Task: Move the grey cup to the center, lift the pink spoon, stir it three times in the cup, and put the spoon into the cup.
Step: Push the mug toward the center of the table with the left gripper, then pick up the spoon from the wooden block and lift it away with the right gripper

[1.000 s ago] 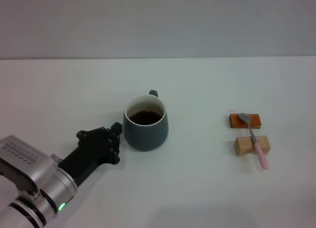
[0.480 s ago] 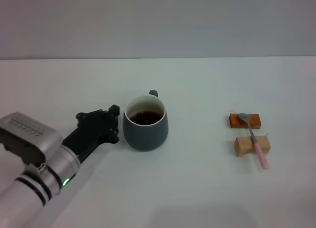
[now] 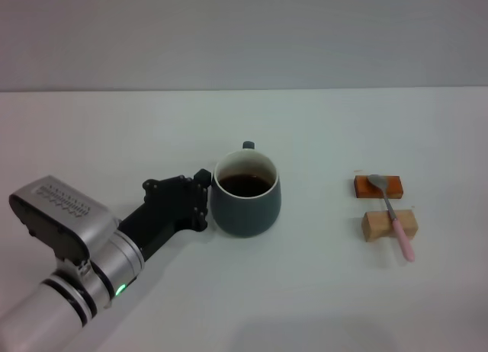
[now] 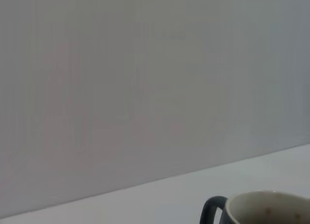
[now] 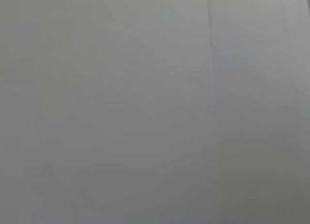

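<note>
The grey cup (image 3: 245,206) stands upright on the white table (image 3: 320,291), a little left of the middle, with dark liquid inside and its stubby handle pointing to the far side. My left gripper (image 3: 201,201) presses against the cup's left wall, low by the tabletop. The left wrist view catches only the cup's (image 4: 267,208) pale rim and handle. The pink spoon (image 3: 391,213) lies at the right, its metal bowl on an orange block (image 3: 379,187) and its pink handle across a tan block (image 3: 389,225). The right gripper is out of view.
The two wooden blocks under the spoon sit near the table's right side. A grey wall (image 3: 244,32) rises behind the table's far edge. The right wrist view holds only plain grey surface.
The left gripper has slid to the right against the cup, and the cup has shifted right with it toward the table's middle. The spoon and blocks have not moved.
</note>
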Controlling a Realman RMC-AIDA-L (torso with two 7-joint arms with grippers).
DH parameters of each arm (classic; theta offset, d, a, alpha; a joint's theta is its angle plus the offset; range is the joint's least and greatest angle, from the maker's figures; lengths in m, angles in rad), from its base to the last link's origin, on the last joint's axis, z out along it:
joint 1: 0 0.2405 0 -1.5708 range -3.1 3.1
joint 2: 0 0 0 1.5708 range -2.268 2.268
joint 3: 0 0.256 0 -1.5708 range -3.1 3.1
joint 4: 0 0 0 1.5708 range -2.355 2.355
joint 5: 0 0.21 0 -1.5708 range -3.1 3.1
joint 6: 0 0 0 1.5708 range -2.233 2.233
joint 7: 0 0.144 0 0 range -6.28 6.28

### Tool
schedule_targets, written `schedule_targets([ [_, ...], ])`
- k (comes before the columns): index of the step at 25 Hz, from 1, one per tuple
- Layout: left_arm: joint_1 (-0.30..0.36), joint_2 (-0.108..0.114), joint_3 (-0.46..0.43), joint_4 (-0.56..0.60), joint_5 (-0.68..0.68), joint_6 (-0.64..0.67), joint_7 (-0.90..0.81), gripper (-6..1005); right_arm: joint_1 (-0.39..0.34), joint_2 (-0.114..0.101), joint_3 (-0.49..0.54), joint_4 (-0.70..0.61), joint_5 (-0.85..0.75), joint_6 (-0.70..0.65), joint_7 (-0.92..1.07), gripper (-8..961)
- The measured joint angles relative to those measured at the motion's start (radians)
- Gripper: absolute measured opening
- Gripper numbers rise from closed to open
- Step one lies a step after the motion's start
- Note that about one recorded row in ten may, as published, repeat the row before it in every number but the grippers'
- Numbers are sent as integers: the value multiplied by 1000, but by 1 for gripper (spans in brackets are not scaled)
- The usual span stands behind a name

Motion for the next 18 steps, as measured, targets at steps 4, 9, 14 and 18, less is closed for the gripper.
schedule_targets([
  [4,17,0,-18,-1,-19,3,6,1,0,1,-1,0,-13,-2,0,690],
  [9,42,7,-162,-11,-54,54,58,1,-19,16,-30,4,-45,-32,-6,690],
  [14,51,14,-330,-40,-55,108,72,1,-108,26,-167,110,-40,-26,-8,691],
  [18,48,16,-477,-74,-53,176,68,1,-218,24,-304,268,-38,-4,-13,691],
])
